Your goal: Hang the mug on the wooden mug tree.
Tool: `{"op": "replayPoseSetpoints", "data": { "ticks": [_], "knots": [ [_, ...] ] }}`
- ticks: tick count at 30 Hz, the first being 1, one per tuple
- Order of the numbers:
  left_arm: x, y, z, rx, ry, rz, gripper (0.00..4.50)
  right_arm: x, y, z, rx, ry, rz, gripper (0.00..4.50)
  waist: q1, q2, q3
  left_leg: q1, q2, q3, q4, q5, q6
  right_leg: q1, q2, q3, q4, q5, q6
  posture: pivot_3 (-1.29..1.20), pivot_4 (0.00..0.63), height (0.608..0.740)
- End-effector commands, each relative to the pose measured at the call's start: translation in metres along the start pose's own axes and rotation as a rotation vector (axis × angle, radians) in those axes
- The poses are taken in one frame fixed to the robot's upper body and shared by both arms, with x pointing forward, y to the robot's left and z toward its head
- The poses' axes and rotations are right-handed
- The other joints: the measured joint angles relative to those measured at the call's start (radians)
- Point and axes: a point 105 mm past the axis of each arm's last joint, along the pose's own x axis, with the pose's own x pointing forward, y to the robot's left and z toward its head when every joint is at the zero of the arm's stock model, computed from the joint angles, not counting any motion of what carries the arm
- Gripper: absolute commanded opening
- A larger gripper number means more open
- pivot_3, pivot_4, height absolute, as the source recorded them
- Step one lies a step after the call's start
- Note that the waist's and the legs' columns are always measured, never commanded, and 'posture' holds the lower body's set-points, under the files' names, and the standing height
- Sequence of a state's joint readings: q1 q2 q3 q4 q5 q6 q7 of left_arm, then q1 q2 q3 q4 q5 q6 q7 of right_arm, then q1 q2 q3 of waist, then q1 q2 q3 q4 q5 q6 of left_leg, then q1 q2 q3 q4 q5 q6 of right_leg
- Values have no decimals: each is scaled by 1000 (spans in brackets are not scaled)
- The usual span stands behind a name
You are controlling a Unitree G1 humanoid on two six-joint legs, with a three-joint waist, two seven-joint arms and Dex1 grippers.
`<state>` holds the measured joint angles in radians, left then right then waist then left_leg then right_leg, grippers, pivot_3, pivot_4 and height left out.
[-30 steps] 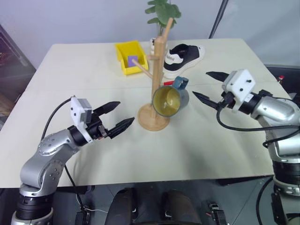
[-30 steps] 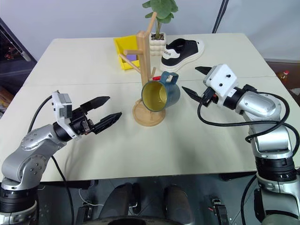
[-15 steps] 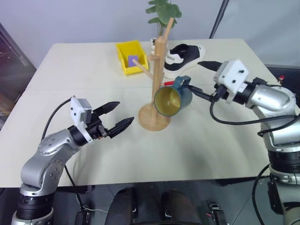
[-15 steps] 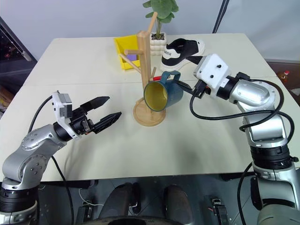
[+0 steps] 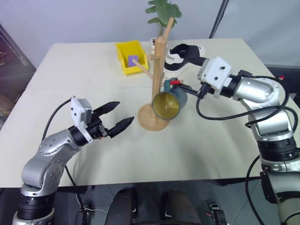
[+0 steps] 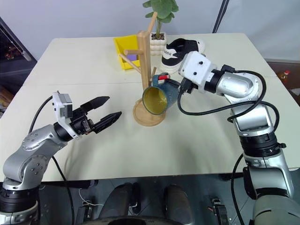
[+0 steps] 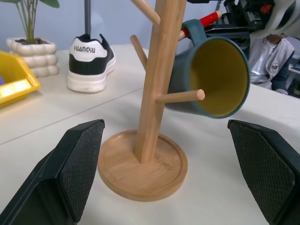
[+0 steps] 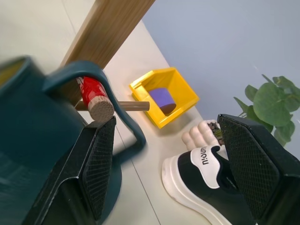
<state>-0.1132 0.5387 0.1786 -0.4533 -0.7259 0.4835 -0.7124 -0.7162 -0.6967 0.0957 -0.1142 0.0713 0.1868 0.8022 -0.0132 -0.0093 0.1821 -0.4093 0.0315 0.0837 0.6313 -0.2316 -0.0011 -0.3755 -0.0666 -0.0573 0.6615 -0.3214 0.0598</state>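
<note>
Right fingers [image 8: 96, 168] stand wide apart with nothing between them, so the right gripper [image 8: 164, 122] holds nothing; one finger lies close beside the handle [image 8: 70, 72], and I cannot tell whether it touches. That handle is looped over a peg with a red tip [image 8: 91, 91], the tip poking out through the loop, so the mug [image 5: 166, 104] hangs from the tree [image 5: 158, 61], tilted, its yellow mouth facing the robot and slightly down, its body above the tree's base and clear of the table [image 5: 211, 140]. The left gripper [image 5: 123, 113] hovers well above the table, well apart from the tree, its fingers [image 7: 79, 164] also spread wide and empty, pointing at the base. By my reading the hanging step itself is as good as done and the release is in hand: the mug's weight seems to rest on the peg, not on any finger. The handle looks to sit near the peg's outer end, so the next move calls for care: either a gentle nudge to seat the loop closer to the post, or a straight retreat of the right gripper away from the mug, without hooking the handle or rocking the tree.
</note>
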Motion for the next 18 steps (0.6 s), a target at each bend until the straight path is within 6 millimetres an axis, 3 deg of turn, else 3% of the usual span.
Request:
{"op": "replayPoseSetpoints", "data": {
  "ticks": [1,9,14,18],
  "knots": [
    [2,-6,10,46,-36,-16,4500,1,-10,12,-54,-34,-35,3589,0,0,0,0,0,0,0,0,0,0,0,0,0,0,0,0,150,740],
    [-3,1,7,60,-23,32,4500,-12,-16,8,-43,-20,-61,3589,0,0,0,0,0,0,0,0,0,0,0,0,0,0,0,0,150,740],
    [-16,25,-4,71,13,187,4500,-43,-23,-16,128,0,-160,3589,4,0,0,0,0,0,0,0,0,1,0,0,0,0,0,0,150,740],
    [-31,48,-19,78,46,339,4500,-65,-14,-44,346,-22,-256,3589,0,0,0,0,0,0,0,0,0,1,0,0,0,0,0,0,150,740]
  ]
}}
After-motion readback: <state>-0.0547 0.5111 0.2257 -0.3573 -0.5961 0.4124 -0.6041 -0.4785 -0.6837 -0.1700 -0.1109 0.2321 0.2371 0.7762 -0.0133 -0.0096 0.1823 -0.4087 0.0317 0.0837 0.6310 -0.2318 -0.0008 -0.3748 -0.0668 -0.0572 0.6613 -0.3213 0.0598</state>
